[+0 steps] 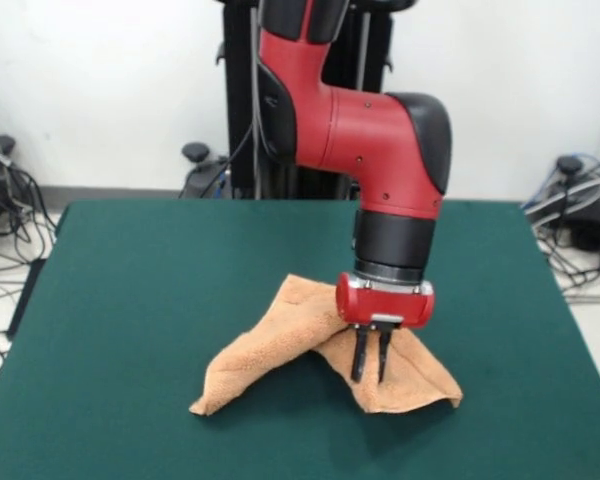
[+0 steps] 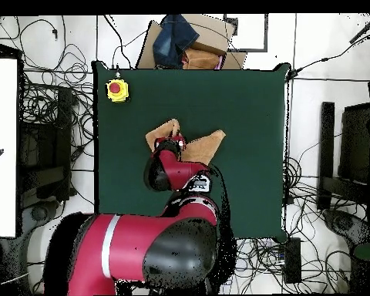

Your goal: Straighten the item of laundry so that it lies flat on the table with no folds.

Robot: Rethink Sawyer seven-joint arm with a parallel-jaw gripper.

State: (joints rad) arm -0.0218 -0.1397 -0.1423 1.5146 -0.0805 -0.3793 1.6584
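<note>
The peach-orange towel point(image 1: 320, 355) lies crumpled near the middle of the green table point(image 1: 160, 300), folded over itself with corners splayed to either side. My gripper point(image 1: 370, 378) hangs directly over its raised middle ridge, fingers point(image 1: 359, 360) narrowly apart with a slim gap and tips at the cloth. In the overhead view, a yellow box with a red button point(image 2: 117, 90) sits at a table corner, well apart.

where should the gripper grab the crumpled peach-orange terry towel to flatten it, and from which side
Probably the loose pointed corner of the peach-orange terry towel at the front view's lower left, approached from straight above. That flap lies thick and folded on the dark green felt table, clear of the raised fold in the middle, under the black-fingered gripper, so dragging it outward should open the fold.
</note>
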